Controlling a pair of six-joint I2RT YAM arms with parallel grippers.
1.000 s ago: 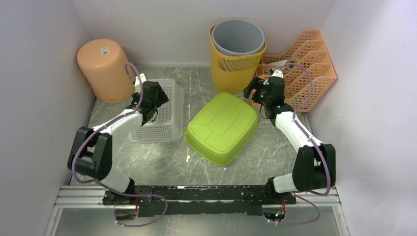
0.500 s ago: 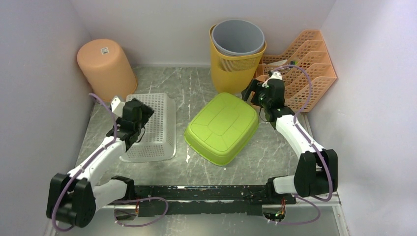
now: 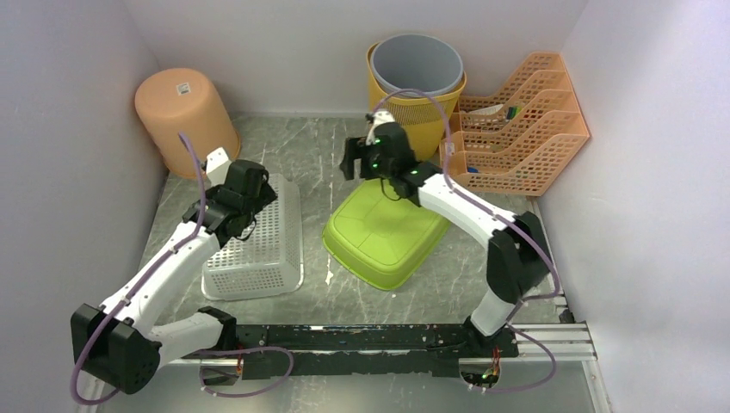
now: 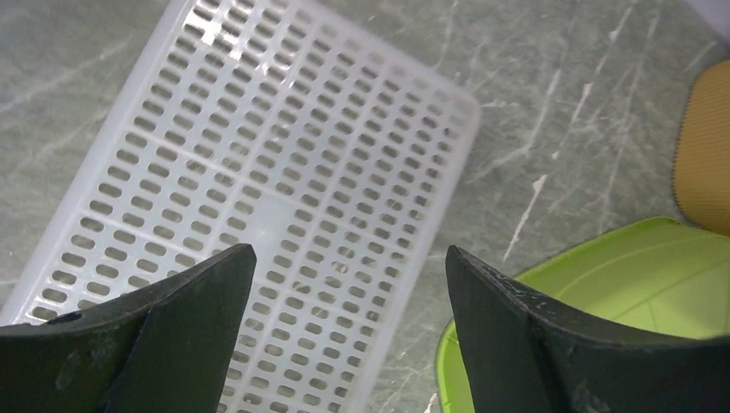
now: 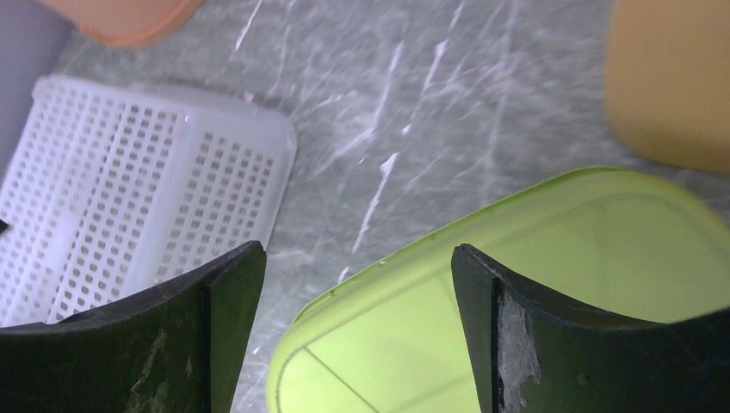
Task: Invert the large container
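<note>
A lime-green basin [image 3: 387, 225] lies bottom-up in the middle of the table; it also shows in the left wrist view [image 4: 620, 292] and the right wrist view [image 5: 551, 258]. A white perforated basket [image 3: 258, 237] lies bottom-up to its left, and shows in both wrist views [image 4: 284, 172] [image 5: 129, 198]. My left gripper [image 3: 251, 191] [image 4: 349, 251] is open and empty above the basket's far right part. My right gripper [image 3: 357, 161] [image 5: 357, 249] is open and empty above the basin's far left corner.
An upturned peach bin [image 3: 183, 120] stands at the back left. A yellow mesh bin [image 3: 413, 116] holding a grey bin [image 3: 417, 62] stands at the back centre. An orange file rack [image 3: 525, 120] sits at the back right. Walls close in left, back and right.
My right arm has swung left from beside the file rack to over the basin's far left corner. My left arm drew back, and the white basket slid toward the near left.
</note>
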